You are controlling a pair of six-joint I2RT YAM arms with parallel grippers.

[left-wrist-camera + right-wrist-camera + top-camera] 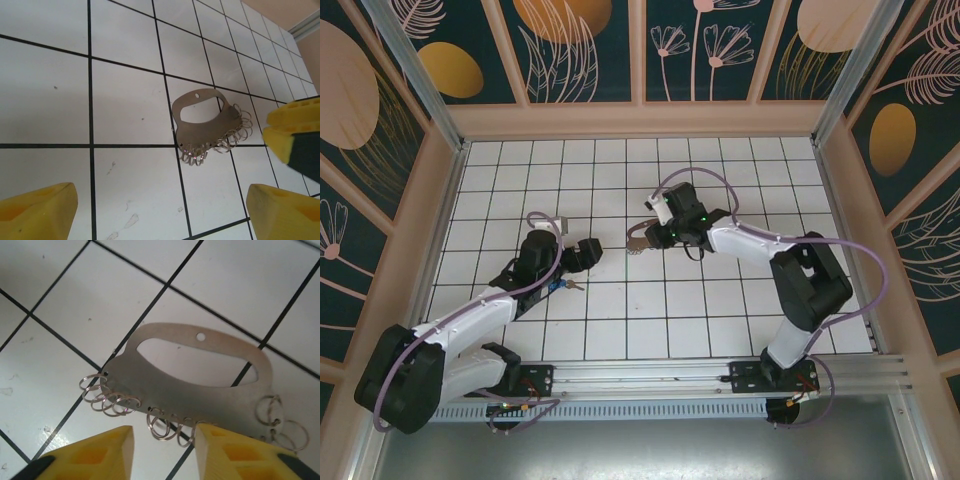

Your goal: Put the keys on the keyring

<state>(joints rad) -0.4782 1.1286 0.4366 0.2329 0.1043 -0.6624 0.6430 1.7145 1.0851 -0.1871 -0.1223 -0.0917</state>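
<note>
Right claw (165, 435) half-open, empty, straddling keyring (200, 385) ring edge: pinch plate squarely. Left claw (162, 205) wide, empty; key (570, 285) well apart from keyring.

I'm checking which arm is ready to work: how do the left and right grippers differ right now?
The left gripper has its fingers spread wide; the right gripper shows a narrower gap. The left gripper has the keyring well ahead of it, while the right gripper's fingertips sit at the keyring's ringed edge. Both are open, with yellow fingers.
</note>
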